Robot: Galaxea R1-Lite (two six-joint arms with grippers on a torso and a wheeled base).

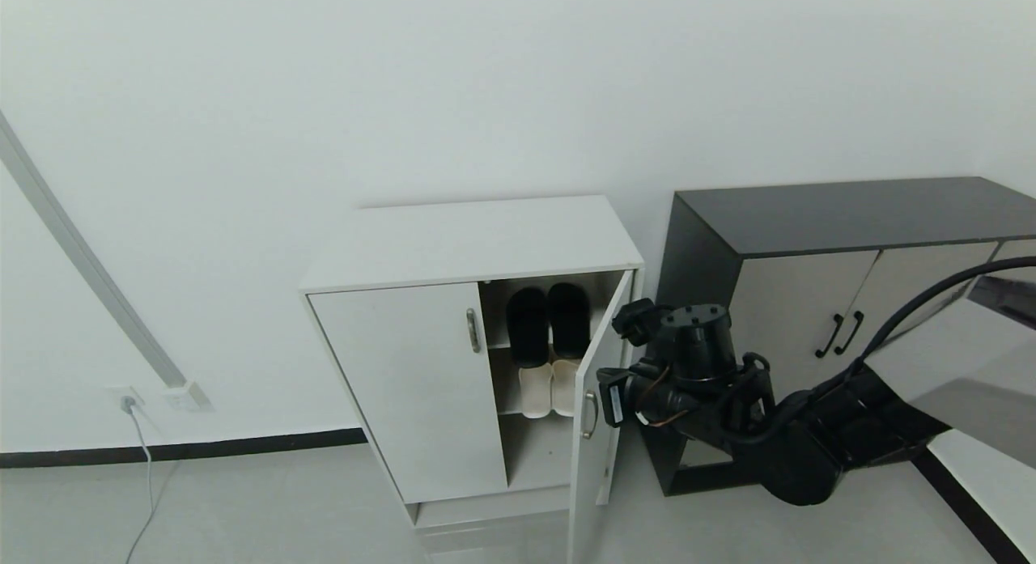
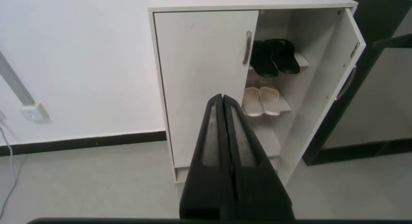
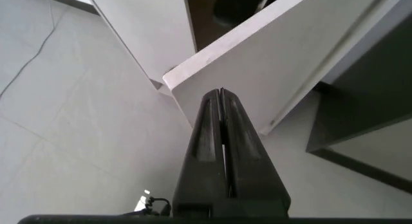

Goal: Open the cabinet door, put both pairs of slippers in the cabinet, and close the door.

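Observation:
The white cabinet (image 1: 469, 240) stands against the wall, its left door (image 1: 413, 386) closed and its right door (image 1: 599, 386) swung partly open. Inside, a black pair of slippers (image 1: 549, 317) lies on the upper shelf and a cream pair (image 1: 549, 388) on the shelf below; both pairs also appear in the left wrist view, black (image 2: 277, 56) and cream (image 2: 264, 100). My right gripper (image 1: 607, 396) is shut and empty, its tip (image 3: 221, 93) at the outer face of the open door (image 3: 270, 63), near the handle (image 1: 589, 414). My left gripper (image 2: 222, 98) is shut, empty, and held back in front of the cabinet.
A dark cabinet (image 1: 809, 224) with black handles stands right beside the open door. A wall socket with a cable (image 1: 129, 404) sits low on the left wall, under a slanting conduit (image 1: 81, 256). Grey floor (image 1: 243, 507) lies open in front of the cabinet.

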